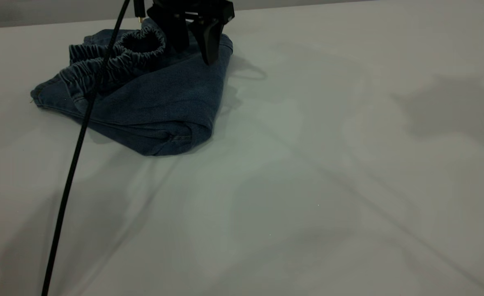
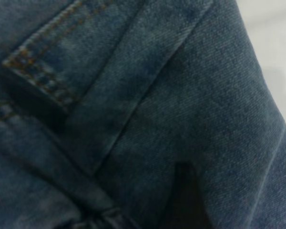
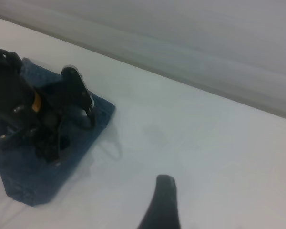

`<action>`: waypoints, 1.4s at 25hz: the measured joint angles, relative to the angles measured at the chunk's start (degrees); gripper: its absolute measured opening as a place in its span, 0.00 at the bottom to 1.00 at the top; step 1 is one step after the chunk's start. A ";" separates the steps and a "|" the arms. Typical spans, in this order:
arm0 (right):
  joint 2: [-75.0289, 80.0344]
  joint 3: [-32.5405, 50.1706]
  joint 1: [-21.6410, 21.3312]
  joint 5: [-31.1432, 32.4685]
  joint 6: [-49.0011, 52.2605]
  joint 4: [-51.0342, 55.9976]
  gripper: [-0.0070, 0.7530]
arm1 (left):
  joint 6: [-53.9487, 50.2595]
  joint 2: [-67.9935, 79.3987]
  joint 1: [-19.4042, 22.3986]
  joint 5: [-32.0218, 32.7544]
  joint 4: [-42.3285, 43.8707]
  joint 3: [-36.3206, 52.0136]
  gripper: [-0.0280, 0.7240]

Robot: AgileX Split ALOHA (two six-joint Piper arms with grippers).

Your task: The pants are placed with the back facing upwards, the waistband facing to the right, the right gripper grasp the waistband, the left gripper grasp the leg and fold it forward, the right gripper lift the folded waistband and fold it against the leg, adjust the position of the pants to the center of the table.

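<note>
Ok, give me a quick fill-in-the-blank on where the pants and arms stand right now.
1. The folded pants lie in the far ____ part of the table in the exterior view, not the center.
2. The gripper above the pants is the ____ gripper.
3. The elastic ____ lies bunched on top of the fold.
4. The cable hanging across the pants is ____ in color.

Missing words: left; left; waistband; black

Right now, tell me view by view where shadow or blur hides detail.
Exterior view: the left gripper is a dark silhouette over the pants, and soft shadows cross the table. Left wrist view: denim fills the frame, soft and blurred at close range. Right wrist view: hazy, with a dark blurred finger at the edge.
</note>
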 joint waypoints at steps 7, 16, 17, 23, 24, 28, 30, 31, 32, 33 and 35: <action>0.00 0.00 0.00 0.00 0.00 0.00 0.78 | -1.45 -3.73 1.32 -0.08 8.14 3.57 0.71; 0.00 0.00 0.00 -0.19 -0.19 -0.06 0.78 | -1.45 -7.16 6.51 0.00 10.28 9.09 0.71; 0.00 0.00 0.00 -0.19 -0.19 -0.06 0.78 | -1.45 -7.62 7.01 0.00 11.17 9.09 0.71; 0.00 0.00 0.00 -0.19 -0.19 -0.06 0.78 | -1.60 -8.50 10.94 0.00 14.91 9.09 0.71; 0.00 0.00 0.00 -0.19 -0.19 -0.06 0.78 | -2.13 -8.50 11.49 0.00 14.77 9.09 0.71; 0.00 0.00 0.00 -0.19 -0.19 -0.01 0.78 | -1.87 -8.50 10.92 0.05 10.20 8.93 0.71; 0.00 0.00 0.00 -0.19 -0.19 -0.01 0.78 | -0.47 -8.56 9.98 0.00 7.75 8.86 0.71; 0.00 0.00 0.00 -0.19 -0.19 -0.01 0.78 | 0.17 -8.63 9.54 0.00 6.68 8.87 0.71; 0.00 0.00 0.00 -0.19 -0.19 -0.01 0.78 | 0.74 -8.70 8.99 0.00 5.94 8.87 0.71; 0.00 0.00 0.00 -0.19 -0.19 -0.01 0.78 | 1.15 -8.74 8.45 0.00 5.10 8.85 0.71; 0.00 0.05 0.00 -0.14 -0.19 0.04 0.78 | 2.07 -8.74 7.78 0.00 4.21 8.80 0.71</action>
